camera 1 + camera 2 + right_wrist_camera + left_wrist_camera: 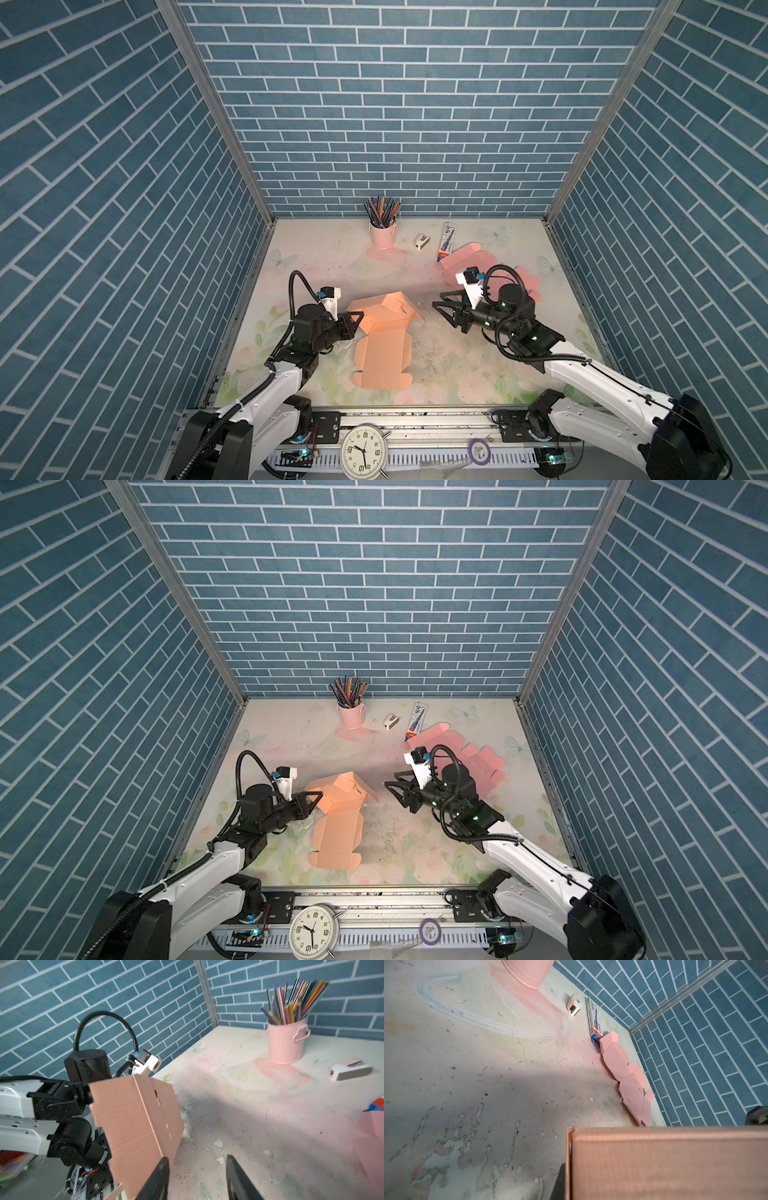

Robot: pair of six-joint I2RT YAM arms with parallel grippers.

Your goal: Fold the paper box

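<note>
The paper box [386, 312] is salmon cardboard; its far half is raised off the table and its near half [382, 361] lies flat. My left gripper [355, 320] is shut on the raised half's left edge. In the left wrist view the cardboard [664, 1163] fills the near part and hides the jaws. My right gripper [437, 300] stands open just right of the box, apart from it, nothing between its fingers. In the right wrist view the box panel [135, 1118] stands tilted beside one fingertip of the right gripper [197, 1158]. Both top views show the box [340, 796], the left gripper [316, 798] and the right gripper [390, 780].
At the back stand a pink bucket of pencils [383, 235], a small white stapler [422, 242] and a printed tube [446, 241]. A flat pink cardboard blank [461, 259] lies behind the right arm. A clock [364, 451] sits on the front rail. Blue brick walls close three sides.
</note>
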